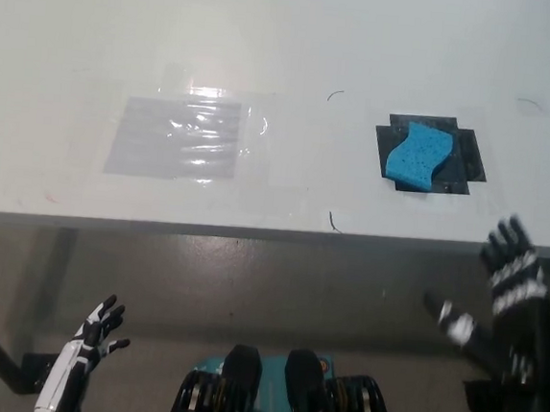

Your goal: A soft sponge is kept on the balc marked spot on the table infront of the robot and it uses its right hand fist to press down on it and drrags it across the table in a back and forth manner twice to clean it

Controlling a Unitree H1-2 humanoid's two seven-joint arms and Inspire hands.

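A blue wavy-edged sponge (pixel 419 156) lies on the black marked patch (pixel 462 155) at the table's right side. Nothing touches it. My black right hand (pixel 503 293) is open with fingers spread, below the table's front edge at the lower right, well clear of the sponge. At the bottom left my white left hand (pixel 90 339) rests low, open, also off the table.
A shiny clear plastic sheet (pixel 177 136) is taped flat on the white table (pixel 299 44) left of centre. Small dark marks dot the tabletop near the front edge (pixel 253 231). Below the edge lies brown floor.
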